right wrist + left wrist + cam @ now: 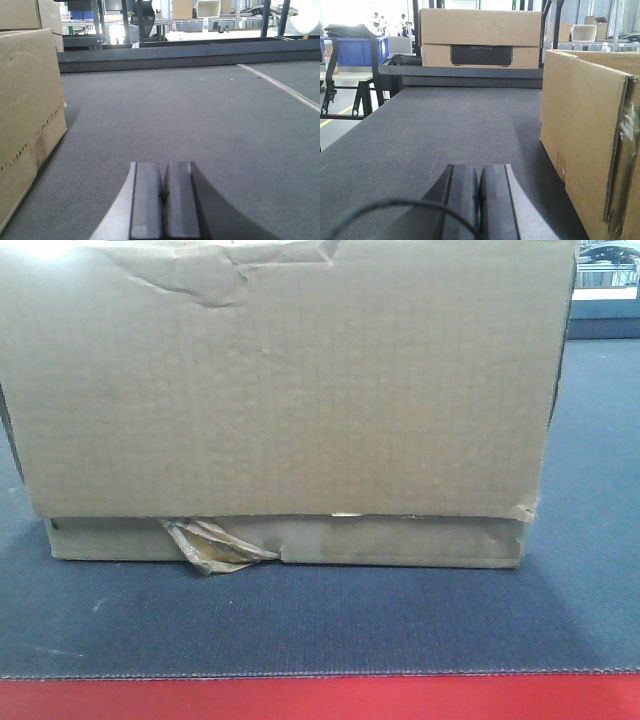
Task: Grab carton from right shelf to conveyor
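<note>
A brown cardboard carton (285, 390) fills the front view, standing on the dark grey conveyor belt (320, 620). Its bottom flap is torn, with tape hanging out. In the left wrist view the carton (585, 145) stands to the right of my left gripper (479, 172), which is shut and empty, low over the belt. In the right wrist view the carton (27, 110) stands to the left of my right gripper (164, 170), also shut and empty. Both grippers are apart from the carton's sides.
A red strip (320, 698) runs along the belt's near edge. A second carton with a black label (480, 39) stands at the far end of the belt. Blue bins (355, 50) and shelving (200, 12) stand beyond.
</note>
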Robot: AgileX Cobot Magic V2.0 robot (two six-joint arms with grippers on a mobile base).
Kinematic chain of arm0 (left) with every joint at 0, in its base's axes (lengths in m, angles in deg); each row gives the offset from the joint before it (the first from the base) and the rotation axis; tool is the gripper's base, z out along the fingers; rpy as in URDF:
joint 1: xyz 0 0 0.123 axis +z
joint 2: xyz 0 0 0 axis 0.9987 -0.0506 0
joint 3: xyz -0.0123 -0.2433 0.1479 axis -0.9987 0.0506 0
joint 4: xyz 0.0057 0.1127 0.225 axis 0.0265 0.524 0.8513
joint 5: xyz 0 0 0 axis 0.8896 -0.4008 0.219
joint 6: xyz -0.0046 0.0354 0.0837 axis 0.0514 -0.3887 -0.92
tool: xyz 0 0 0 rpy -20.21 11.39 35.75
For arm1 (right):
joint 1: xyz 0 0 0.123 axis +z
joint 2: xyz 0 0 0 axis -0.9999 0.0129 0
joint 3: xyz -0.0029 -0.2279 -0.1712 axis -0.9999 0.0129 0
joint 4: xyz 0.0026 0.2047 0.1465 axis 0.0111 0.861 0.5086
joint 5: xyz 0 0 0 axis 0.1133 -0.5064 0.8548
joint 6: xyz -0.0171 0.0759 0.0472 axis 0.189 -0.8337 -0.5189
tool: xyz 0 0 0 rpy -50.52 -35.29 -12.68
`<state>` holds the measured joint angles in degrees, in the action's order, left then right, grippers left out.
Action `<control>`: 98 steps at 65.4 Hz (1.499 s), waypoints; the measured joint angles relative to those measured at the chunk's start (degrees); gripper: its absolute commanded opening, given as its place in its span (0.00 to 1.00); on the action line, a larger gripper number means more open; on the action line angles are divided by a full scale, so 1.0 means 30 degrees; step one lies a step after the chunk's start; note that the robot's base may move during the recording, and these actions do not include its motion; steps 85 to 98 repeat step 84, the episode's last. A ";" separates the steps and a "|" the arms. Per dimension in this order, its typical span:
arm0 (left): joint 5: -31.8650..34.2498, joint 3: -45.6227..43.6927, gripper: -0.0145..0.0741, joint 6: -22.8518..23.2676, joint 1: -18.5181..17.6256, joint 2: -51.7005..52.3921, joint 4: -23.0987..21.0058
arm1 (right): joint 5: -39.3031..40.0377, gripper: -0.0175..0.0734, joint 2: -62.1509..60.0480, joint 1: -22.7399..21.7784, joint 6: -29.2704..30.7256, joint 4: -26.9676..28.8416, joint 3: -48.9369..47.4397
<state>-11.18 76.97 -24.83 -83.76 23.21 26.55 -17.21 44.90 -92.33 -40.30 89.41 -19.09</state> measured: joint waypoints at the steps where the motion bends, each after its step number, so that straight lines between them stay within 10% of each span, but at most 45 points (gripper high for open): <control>1: 0.0000 0.0000 0.18 0.0000 0.0000 0.0000 0.0000 | 0.0000 0.13 0.0000 0.0000 0.0000 0.0000 0.0000; 98: 0.0000 0.0000 0.18 0.0000 0.0000 0.0000 0.0000 | -0.0036 0.13 0.0000 0.0000 0.0036 -0.0117 0.0000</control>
